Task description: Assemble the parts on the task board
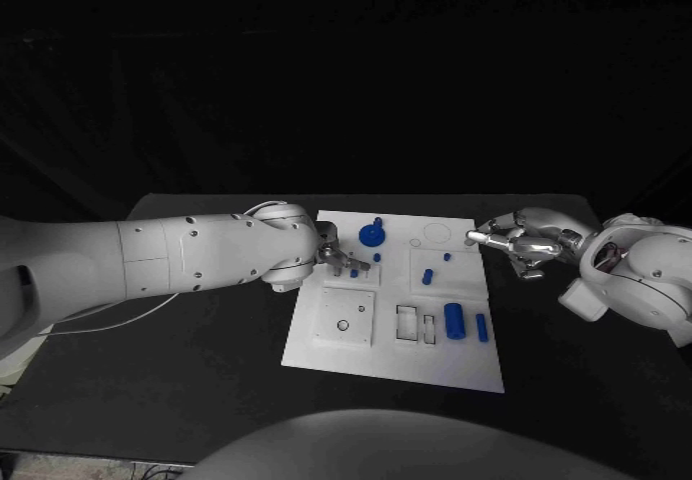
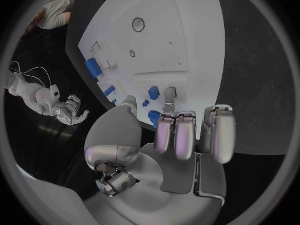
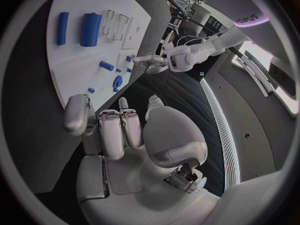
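Item: white task board (image 1: 433, 360), lying flat in the middle of the black desk (image 1: 202, 350), carrying blue parts across its face. Near its far edge a blue round disc part (image 1: 372, 236) is sitting with a small peg (image 1: 378, 221) just beyond it; small blue pegs (image 1: 428, 272) are lying near the board's centre, and a larger blue cylinder (image 1: 454, 320) with a slimmer blue bar (image 1: 482, 327) beside it is resting toward the right side, next to two rectangular slots (image 1: 408, 324). A square plate with a round hole (image 1: 345, 318) is occupying the near-left area. Left robot hand (image 1: 338, 259) is reaching over the board's left edge, fingers extended toward the small blue pieces there (image 2: 153, 91), probably positioning for a pick; whether it is pinching one I cannot tell, as the fingertips are hiding the contact. Right robot hand (image 1: 512, 242) is hovering just off the board's far-right corner, fingers loosely curled and holding nothing, seemingly waiting clear of the work. The desk surface is reading matte black and bare beyond the board; the surroundings behind are standing dark, with a white cable (image 1: 101, 318) trailing at the left.
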Robot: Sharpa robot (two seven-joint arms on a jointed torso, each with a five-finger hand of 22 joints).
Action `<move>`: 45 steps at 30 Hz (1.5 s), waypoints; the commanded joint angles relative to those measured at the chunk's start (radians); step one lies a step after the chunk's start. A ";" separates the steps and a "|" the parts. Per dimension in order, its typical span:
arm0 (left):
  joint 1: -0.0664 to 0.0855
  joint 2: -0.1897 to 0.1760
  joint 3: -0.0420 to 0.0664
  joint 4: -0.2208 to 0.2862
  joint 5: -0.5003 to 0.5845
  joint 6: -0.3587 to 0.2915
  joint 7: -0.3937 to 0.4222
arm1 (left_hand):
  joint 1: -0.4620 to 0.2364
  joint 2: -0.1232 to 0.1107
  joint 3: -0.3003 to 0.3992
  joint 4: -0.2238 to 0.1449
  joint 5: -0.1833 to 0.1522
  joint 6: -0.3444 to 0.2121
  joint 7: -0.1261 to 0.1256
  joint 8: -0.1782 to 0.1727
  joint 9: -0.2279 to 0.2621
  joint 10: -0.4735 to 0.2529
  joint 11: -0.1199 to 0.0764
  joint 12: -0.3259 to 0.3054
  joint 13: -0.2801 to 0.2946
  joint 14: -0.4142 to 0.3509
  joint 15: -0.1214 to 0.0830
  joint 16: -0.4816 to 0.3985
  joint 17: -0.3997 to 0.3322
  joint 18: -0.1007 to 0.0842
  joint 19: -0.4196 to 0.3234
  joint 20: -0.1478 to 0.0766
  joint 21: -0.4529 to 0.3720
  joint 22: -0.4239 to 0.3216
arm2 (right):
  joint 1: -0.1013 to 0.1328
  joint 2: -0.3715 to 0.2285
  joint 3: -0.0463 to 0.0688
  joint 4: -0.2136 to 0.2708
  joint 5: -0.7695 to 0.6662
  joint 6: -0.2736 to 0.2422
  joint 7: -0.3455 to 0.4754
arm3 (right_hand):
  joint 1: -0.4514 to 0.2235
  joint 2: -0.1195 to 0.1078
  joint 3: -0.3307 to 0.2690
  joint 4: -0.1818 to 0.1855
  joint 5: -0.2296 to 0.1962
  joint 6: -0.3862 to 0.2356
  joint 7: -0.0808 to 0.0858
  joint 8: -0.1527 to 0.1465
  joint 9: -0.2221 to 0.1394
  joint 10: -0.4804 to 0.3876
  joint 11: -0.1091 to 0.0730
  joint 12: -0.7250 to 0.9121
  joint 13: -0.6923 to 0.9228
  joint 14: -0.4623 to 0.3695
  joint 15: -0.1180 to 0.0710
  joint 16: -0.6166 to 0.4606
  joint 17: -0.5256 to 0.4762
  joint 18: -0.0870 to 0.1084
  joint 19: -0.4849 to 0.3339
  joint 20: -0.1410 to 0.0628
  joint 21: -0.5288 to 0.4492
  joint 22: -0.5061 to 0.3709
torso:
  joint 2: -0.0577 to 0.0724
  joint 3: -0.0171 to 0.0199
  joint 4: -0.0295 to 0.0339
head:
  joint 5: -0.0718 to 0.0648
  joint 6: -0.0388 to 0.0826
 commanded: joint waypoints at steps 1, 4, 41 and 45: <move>0.032 -0.028 0.010 0.034 0.015 -0.066 0.030 | 0.002 -0.010 -0.014 0.000 -0.004 0.010 -0.001 0.008 0.005 0.104 -0.003 0.006 0.263 0.105 -0.002 0.002 0.263 0.002 0.051 0.002 0.006 0.218 | -0.001 -0.006 0.000 0.005 0.000 -0.006 0.016 | -0.005 0.002 -0.008 0.001 0.000 0.002 0.003 -0.002 -0.002 -0.006 0.001 -0.007 0.142 -0.006 0.003 -0.006 0.118 0.007 -0.006 0.001 -0.004 0.142 | 0.002 0.0004 -0.0006 | -0.003 0.000; 0.068 -0.061 0.021 0.064 0.037 -0.062 0.030 | 0.007 -0.010 -0.025 0.000 -0.004 0.015 -0.003 0.011 0.009 0.104 -0.005 0.006 0.263 0.105 -0.004 0.002 0.263 0.000 0.058 0.000 0.010 0.223 | -0.001 -0.013 0.000 0.010 0.000 -0.011 0.020 | -0.013 0.003 -0.013 0.001 -0.001 0.003 0.003 -0.002 -0.002 -0.005 0.001 -0.006 0.142 -0.006 0.003 -0.005 0.118 0.006 -0.004 0.002 -0.002 0.143 | 0.004 0.0000 0.0021 | -0.009 0.000; 0.080 0.133 0.025 -0.309 -0.001 0.138 0.012 | 0.166 0.091 -0.050 -0.003 0.234 0.058 -0.021 0.026 0.042 0.104 -0.020 0.006 0.263 0.105 -0.015 0.002 0.263 -0.015 0.104 -0.012 0.046 0.263 | 0.002 -0.001 0.000 0.013 0.003 0.007 0.032 | -0.020 0.010 -0.022 -0.002 0.012 0.005 0.002 -0.004 -0.005 0.019 -0.001 0.008 0.157 0.014 0.001 0.011 0.139 0.000 0.020 0.001 0.028 0.153 | 0.026 -0.0127 0.0012 | -0.003 0.000; 0.075 0.140 0.025 -0.319 -0.002 0.142 0.017 | 0.176 0.096 -0.049 -0.004 0.240 0.056 -0.022 0.030 0.048 0.104 -0.021 0.006 0.263 0.105 -0.016 0.002 0.263 -0.015 0.104 -0.012 0.046 0.263 | 0.002 0.002 0.000 0.011 0.003 0.008 0.032 | -0.019 0.011 -0.022 -0.003 0.016 0.005 0.002 -0.004 -0.006 0.018 -0.001 0.007 0.156 0.013 0.001 0.010 0.138 0.000 0.020 0.001 0.027 0.152 | 0.026 -0.0131 0.0005 | -0.001 0.000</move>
